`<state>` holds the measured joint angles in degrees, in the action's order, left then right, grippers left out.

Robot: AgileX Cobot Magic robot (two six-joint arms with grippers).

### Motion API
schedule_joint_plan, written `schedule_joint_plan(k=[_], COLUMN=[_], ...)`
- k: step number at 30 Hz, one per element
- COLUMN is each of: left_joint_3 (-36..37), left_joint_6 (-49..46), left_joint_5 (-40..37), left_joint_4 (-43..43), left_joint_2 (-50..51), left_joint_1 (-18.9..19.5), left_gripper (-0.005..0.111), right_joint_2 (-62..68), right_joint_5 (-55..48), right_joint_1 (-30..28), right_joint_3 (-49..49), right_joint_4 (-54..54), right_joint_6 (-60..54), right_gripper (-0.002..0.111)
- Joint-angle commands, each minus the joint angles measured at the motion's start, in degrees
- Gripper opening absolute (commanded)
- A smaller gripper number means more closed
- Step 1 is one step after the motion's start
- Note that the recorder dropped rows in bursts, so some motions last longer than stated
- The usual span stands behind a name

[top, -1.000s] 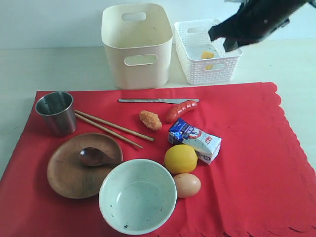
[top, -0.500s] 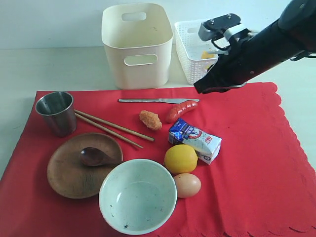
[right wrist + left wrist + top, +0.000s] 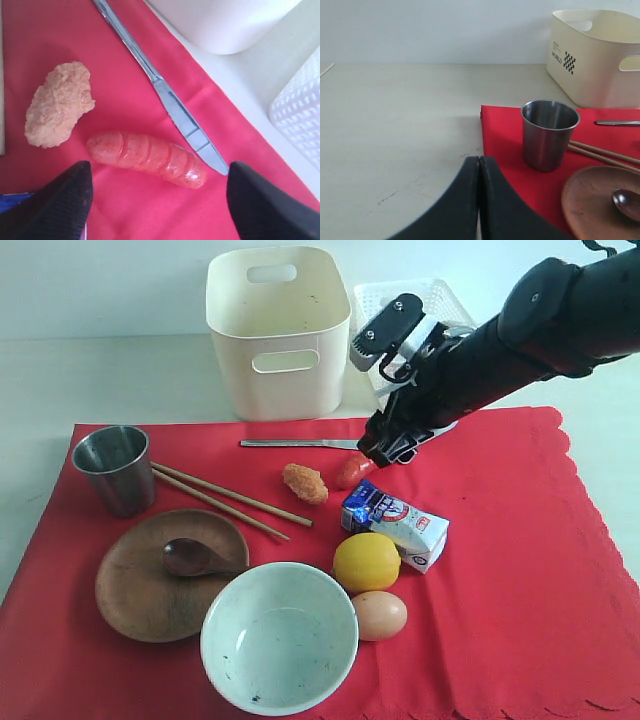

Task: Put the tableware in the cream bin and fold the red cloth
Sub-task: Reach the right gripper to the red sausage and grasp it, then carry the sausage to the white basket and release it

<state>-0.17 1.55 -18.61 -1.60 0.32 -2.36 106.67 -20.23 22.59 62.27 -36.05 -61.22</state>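
Observation:
My right gripper (image 3: 385, 448) hangs open just above the red cloth (image 3: 520, 570), over a sausage (image 3: 145, 156) and the blade end of the metal knife (image 3: 170, 107), with nothing between its fingers. On the cloth's left lie the steel cup (image 3: 113, 468), the chopsticks (image 3: 228, 500), and the wooden plate (image 3: 150, 585) carrying the dark spoon (image 3: 190, 557). The pale bowl (image 3: 279, 636) stands at the front. Behind the cloth is the cream bin (image 3: 278, 330). My left gripper (image 3: 479, 159) is shut and empty, over the bare table beside the cup (image 3: 549, 134).
A breaded nugget (image 3: 304, 483), milk carton (image 3: 395, 523), lemon (image 3: 366, 561) and egg (image 3: 379, 615) lie mid-cloth. A white lattice basket (image 3: 440, 300) stands right of the bin, partly behind my right arm.
My right arm has swung down and leftward from over the white basket to just above the sausage and knife. Nothing on the cloth has moved.

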Motion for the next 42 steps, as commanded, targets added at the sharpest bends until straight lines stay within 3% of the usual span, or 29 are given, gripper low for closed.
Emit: schedule_joint_plan(k=[1, 7, 24, 26, 28, 31, 35, 42], left_joint_3=[0.2, 0.2, 0.2, 0.2, 0.2, 0.2, 0.2, 0.2], left_joint_6=[0.1, 0.1, 0.1, 0.1, 0.1, 0.1, 0.1, 0.1], left_joint_5=[0.3, 0.3, 0.3, 0.3, 0.3, 0.3, 0.3, 0.3], left_joint_4=[-0.4, -0.4, -0.4, -0.4, -0.4, -0.4, -0.4, -0.4], left_joint_2=[-0.3, -0.3, -0.3, -0.3, -0.3, -0.3, -0.3, -0.3], left_joint_1=[0.1, 0.1, 0.1, 0.1, 0.1, 0.1, 0.1, 0.1], left_gripper=[0.0, 0.0, 0.0, 0.0, 0.0, 0.0, 0.0, 0.0], right_joint_2=[2.2, 5.3, 16.9, 18.1, 18.8, 18.3, 14.9, 6.2], right_joint_5=[-2.9, -14.2, -20.1, -20.1, -20.2, -20.4, -20.6, -19.9], right_joint_1=[0.1, 0.1, 0.1, 0.1, 0.1, 0.1, 0.1, -0.1], right_joint_3=[3.6, 9.6, 22.4, 22.8, 22.8, 22.8, 22.8, 22.8], right_joint_4=[4.7, 14.2, 23.2, 23.2, 23.2, 24.0, 24.3, 24.1], right_joint_6=[0.0, 5.5, 7.5, 6.9, 4.5, 4.1, 4.3, 7.6], right_gripper=[0.072, 0.072, 0.071, 0.067, 0.055, 0.026, 0.001, 0.0])
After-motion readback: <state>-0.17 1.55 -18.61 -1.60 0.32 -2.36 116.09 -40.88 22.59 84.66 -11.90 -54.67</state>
